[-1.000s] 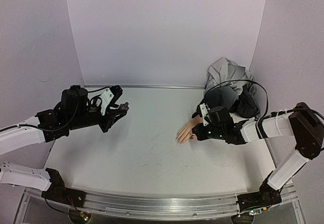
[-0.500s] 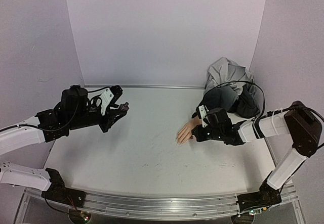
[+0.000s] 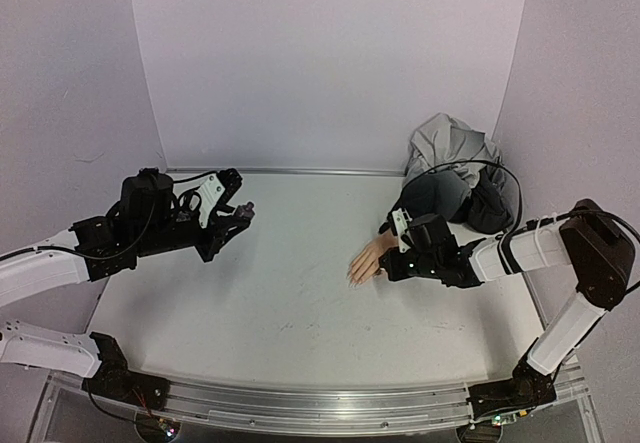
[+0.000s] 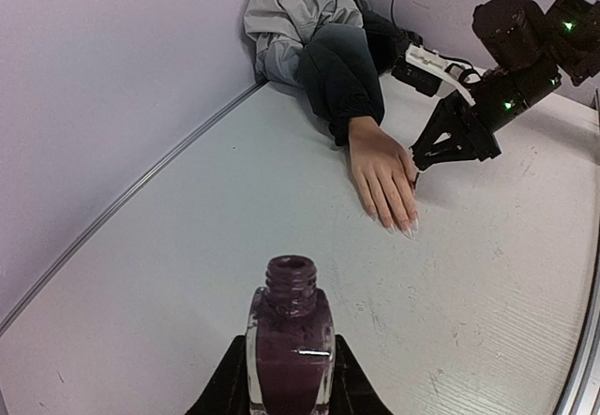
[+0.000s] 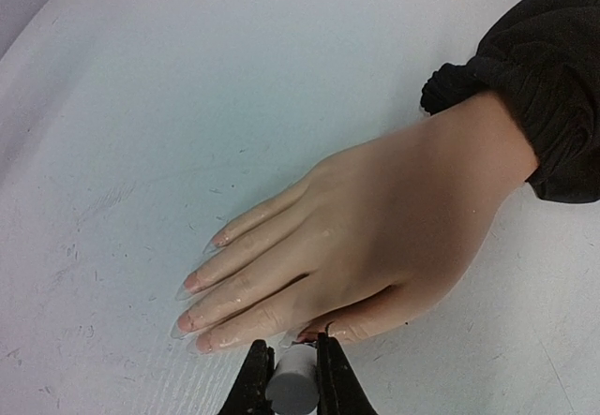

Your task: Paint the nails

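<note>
Maroon polish bottle [image 4: 289,340] clamped in left gripper [image 4: 289,382]; right gripper [image 5: 292,363] pinches brush cap [image 5: 292,389]: stroke thumbnail [image 5: 303,337] lightly, sparing skin.

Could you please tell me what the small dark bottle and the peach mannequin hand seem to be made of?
Small dark-maroon bottle: probably glass, glossy; a bright highlight on its flat face. Peach-coloured mannequin hand: likely silicone or soft vinyl; smooth, skin-like, faintly shiny.

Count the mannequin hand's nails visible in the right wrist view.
4 nails, stacked top to bottom at the left-pointing fingertips; the thumbnail may be hidden by the right fingers.
</note>
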